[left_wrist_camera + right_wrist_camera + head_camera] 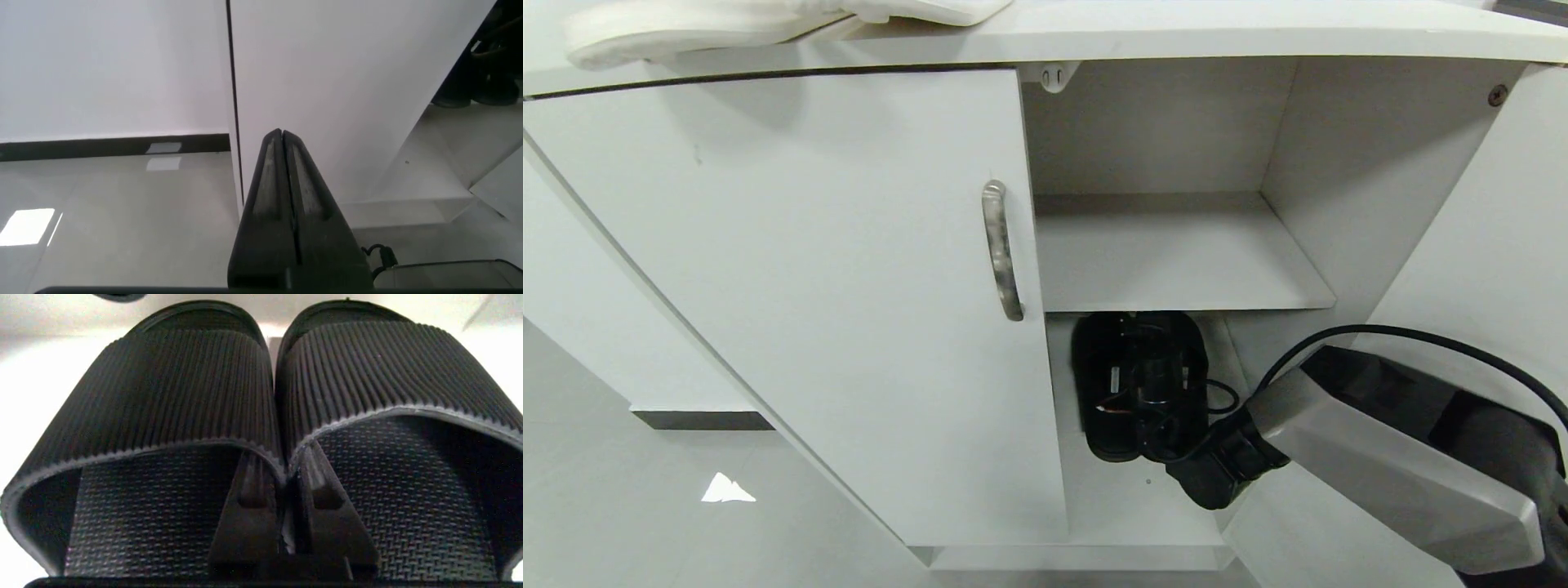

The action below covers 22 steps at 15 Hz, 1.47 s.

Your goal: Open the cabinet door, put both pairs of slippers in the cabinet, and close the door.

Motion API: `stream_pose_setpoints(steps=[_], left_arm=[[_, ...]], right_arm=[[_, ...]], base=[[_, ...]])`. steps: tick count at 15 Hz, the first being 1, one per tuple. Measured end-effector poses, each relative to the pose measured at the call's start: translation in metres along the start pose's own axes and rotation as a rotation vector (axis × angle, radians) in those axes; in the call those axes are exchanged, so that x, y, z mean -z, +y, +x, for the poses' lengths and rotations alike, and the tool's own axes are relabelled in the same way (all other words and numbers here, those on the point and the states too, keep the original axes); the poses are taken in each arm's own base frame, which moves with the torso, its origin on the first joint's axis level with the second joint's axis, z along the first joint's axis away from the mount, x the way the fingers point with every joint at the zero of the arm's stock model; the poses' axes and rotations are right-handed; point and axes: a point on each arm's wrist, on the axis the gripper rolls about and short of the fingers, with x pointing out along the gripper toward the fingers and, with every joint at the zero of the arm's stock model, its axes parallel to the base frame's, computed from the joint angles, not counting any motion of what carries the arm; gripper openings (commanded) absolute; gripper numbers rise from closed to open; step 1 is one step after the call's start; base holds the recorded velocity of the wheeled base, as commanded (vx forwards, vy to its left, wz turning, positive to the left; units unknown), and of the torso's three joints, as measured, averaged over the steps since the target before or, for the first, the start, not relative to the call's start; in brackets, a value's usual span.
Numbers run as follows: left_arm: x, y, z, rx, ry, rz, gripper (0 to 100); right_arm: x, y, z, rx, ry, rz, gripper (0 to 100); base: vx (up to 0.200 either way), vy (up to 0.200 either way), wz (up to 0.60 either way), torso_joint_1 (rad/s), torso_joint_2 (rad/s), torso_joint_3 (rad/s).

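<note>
A pair of black ribbed slippers point(1131, 384) lies side by side on the cabinet's bottom shelf point(1127, 498), behind the open right door point(1486, 269). My right gripper point(288, 486) reaches into that compartment and is shut on the two touching inner strap edges of the black slippers point(188, 392). A pair of white slippers point(727, 28) rests on top of the cabinet at the left. My left gripper point(282, 163) is shut with nothing in it, low over the floor in front of the closed left door point(343, 82).
The left door point(809, 286) is closed, with a metal handle point(1002, 249) at its right edge. The middle shelf point(1176, 253) holds nothing. A white reflection of light shows on the grey floor at the left.
</note>
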Motion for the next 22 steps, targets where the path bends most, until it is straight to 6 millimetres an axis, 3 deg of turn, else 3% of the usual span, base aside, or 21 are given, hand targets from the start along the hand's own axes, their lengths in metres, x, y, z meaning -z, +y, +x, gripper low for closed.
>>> stream_pose_setpoints(steps=[4,5,9,12,17,22], left_arm=[[0.000,0.000,0.000,0.000,0.000,0.000,0],[0.000,0.000,0.000,0.000,0.000,0.000,0],[0.000,0.000,0.000,0.000,0.000,-0.016,0],[0.000,0.000,0.000,0.000,0.000,-0.018,0],[0.000,0.000,0.000,0.001,0.000,-0.017,0],[0.000,0.000,0.000,0.004,0.000,-0.014,0]], right_arm=[[0.004,0.001,0.014,0.016,-0.002,-0.001,0],[0.006,0.001,0.016,0.018,0.002,-0.010,100],[0.011,-0.004,0.020,0.023,0.015,-0.024,100],[0.011,-0.011,0.003,0.009,0.039,-0.044,100],[0.002,-0.019,-0.060,-0.093,0.098,-0.094,100],[-0.026,-0.035,-0.137,-0.223,0.099,-0.095,100]], base=[[0.000,0.000,0.00,0.000,0.00,0.000],[0.000,0.000,0.00,0.000,0.00,0.000],[0.000,0.000,0.00,0.000,0.00,0.000],[0.000,0.000,0.00,0.000,0.00,0.000],[-0.080,0.000,0.00,0.001,0.00,0.001],[-0.200,0.000,0.00,-0.001,0.00,0.002]])
